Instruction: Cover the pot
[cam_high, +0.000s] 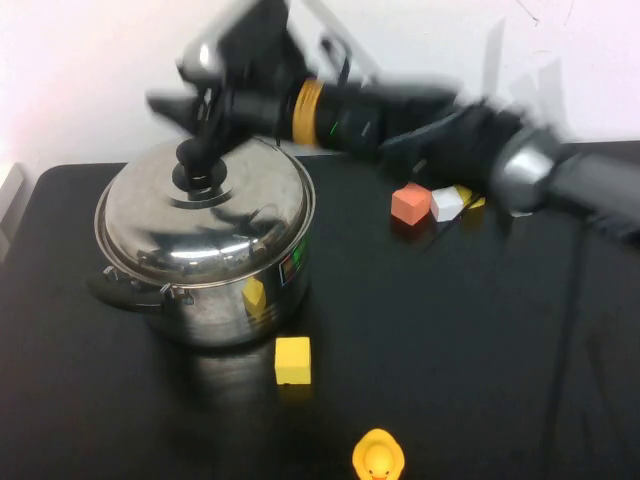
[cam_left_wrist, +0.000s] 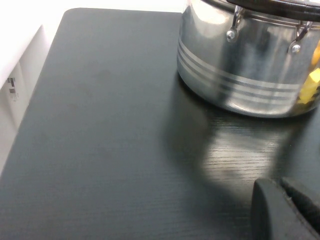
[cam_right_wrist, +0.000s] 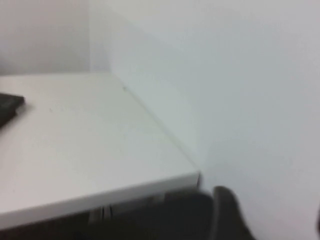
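Note:
The large steel pot (cam_high: 235, 300) stands at the left of the black table, and the domed steel lid (cam_high: 215, 215) with its black knob (cam_high: 195, 160) sits on top of it. My right gripper (cam_high: 190, 95) is blurred just above and behind the knob, apart from it. In the right wrist view the right gripper (cam_right_wrist: 270, 212) is open with only white wall between its fingers. The pot's lower wall (cam_left_wrist: 240, 70) shows in the left wrist view. My left gripper (cam_left_wrist: 282, 187) is low over the table near the pot, shut and empty.
A yellow cube (cam_high: 292, 360) lies just in front of the pot, and a yellow rubber duck (cam_high: 378, 457) sits at the front edge. An orange-red block (cam_high: 411, 203), a white block (cam_high: 446, 203) and a yellow piece (cam_high: 472, 198) lie at the back right under the right arm.

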